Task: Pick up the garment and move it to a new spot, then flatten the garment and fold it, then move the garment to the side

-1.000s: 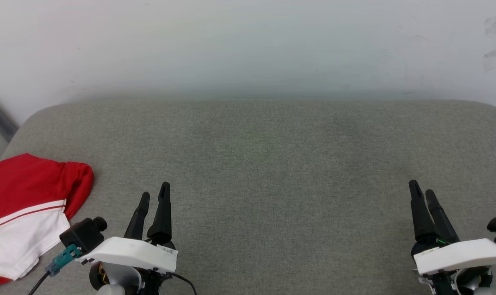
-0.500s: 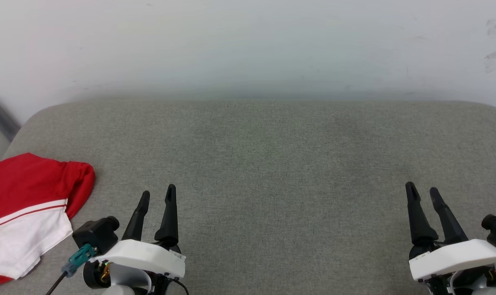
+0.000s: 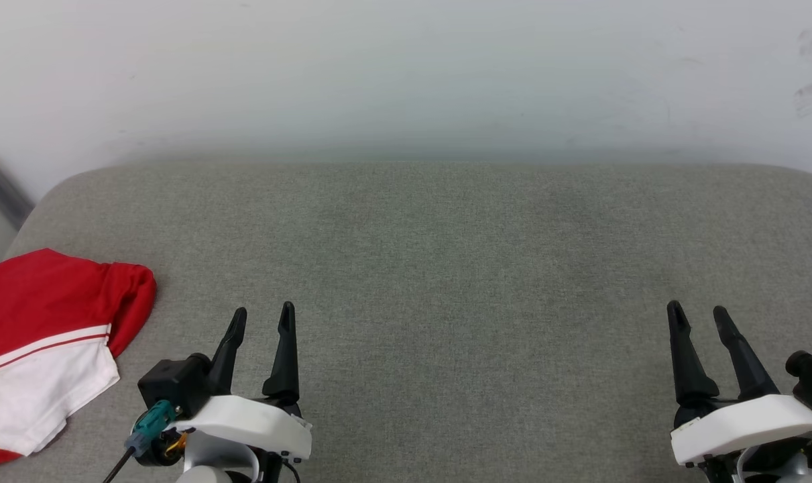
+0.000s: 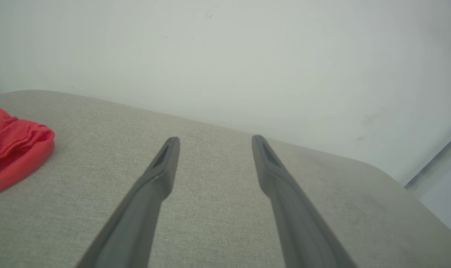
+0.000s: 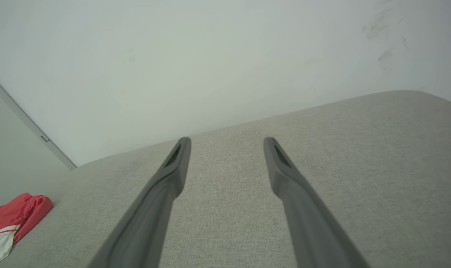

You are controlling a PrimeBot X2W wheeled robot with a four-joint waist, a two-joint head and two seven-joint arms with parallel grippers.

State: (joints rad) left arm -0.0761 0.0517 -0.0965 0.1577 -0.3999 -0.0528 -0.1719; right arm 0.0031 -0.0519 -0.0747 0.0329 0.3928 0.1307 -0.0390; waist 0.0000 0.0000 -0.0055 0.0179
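Observation:
The garment (image 3: 40, 335), red with a white panel and a thin red stripe, lies folded at the far left edge of the grey cushioned surface (image 3: 446, 255). It also lies at the left edge of the left wrist view as the garment (image 4: 13, 149) and, small, at the lower left of the right wrist view as the garment (image 5: 13, 219). My left gripper (image 3: 263, 314) hovers open to the right of it, apart from the cloth, nothing between its fingers. Far off at the lower right, my right gripper (image 3: 697, 310) is open too and holds nothing.
A pale wall (image 3: 406, 74) rises directly behind the cushioned surface. The surface's rounded corners fall away at the back left and back right. A grey strip (image 3: 0, 188) runs down the wall at the far left.
Both grippers have turned so that their fingers now show spread apart. The garment has stayed where it was.

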